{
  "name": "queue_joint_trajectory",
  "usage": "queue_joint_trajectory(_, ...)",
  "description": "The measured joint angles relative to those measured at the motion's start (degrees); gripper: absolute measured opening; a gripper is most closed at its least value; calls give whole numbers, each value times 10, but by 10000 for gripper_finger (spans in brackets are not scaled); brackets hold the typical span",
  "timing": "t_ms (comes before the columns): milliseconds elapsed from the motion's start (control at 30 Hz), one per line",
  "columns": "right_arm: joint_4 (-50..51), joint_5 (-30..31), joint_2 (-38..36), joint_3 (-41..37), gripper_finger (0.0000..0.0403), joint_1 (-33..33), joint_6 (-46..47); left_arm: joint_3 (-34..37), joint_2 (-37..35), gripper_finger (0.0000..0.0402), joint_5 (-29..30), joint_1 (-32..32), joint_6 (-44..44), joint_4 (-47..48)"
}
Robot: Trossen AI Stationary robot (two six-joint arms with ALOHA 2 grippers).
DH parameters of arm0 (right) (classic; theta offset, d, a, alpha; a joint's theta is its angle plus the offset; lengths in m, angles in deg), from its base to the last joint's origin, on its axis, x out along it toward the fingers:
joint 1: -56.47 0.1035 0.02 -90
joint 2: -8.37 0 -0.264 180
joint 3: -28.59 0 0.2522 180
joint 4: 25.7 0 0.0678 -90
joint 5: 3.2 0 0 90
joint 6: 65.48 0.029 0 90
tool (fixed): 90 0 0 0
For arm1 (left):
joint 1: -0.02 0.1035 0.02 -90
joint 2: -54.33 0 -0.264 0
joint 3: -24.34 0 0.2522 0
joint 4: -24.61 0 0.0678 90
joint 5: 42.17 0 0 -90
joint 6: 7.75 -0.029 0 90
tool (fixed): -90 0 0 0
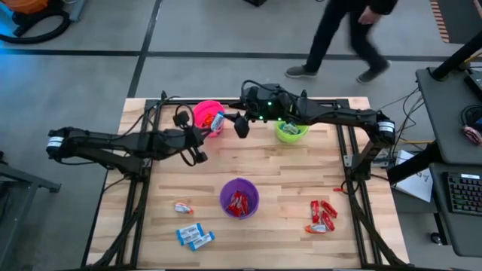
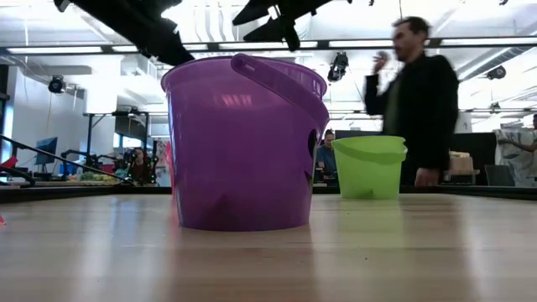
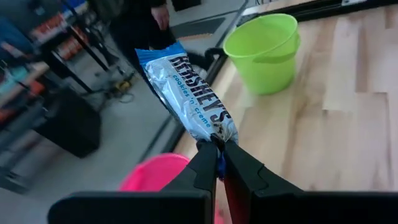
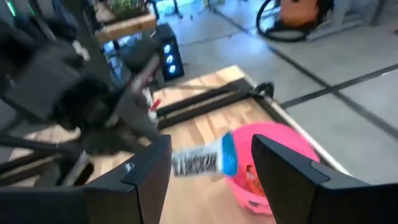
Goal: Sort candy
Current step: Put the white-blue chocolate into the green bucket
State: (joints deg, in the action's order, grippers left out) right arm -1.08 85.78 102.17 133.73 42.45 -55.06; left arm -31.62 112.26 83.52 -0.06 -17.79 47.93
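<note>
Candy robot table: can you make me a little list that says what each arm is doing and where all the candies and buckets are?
left gripper: shut on blue-and-white Hershey's bar, held over pink bucket
right gripper: open, empty, beside the pink bucket
purple bucket: middle of table, red candies inside
green bucket: far side of table, contents hard to make out
loose red candies: near right part of table
loose blue-and-white candies: near left part
person: walking past beyond the table
</note>
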Motion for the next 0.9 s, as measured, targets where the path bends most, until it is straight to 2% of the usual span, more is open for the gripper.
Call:
queue_joint_trajectory(200, -3, -7, 35, 0, 215, 0, 5, -16, 2, 0, 13, 0, -73, 0)
queue_joint_trajectory(600, -49, -39, 65, 0, 207, -5, 26, -18, 3, 0, 13, -3, -81, -1)
queue_joint_trajectory(733, -58, -55, 70, 0, 159, -10, 26, -18, 3, 0, 12, -3, -94, -4)
queue_joint_trajectory(900, -60, -70, 72, 0, 58, -10, 22, -18, 3, 0, 12, -3, -93, -1)
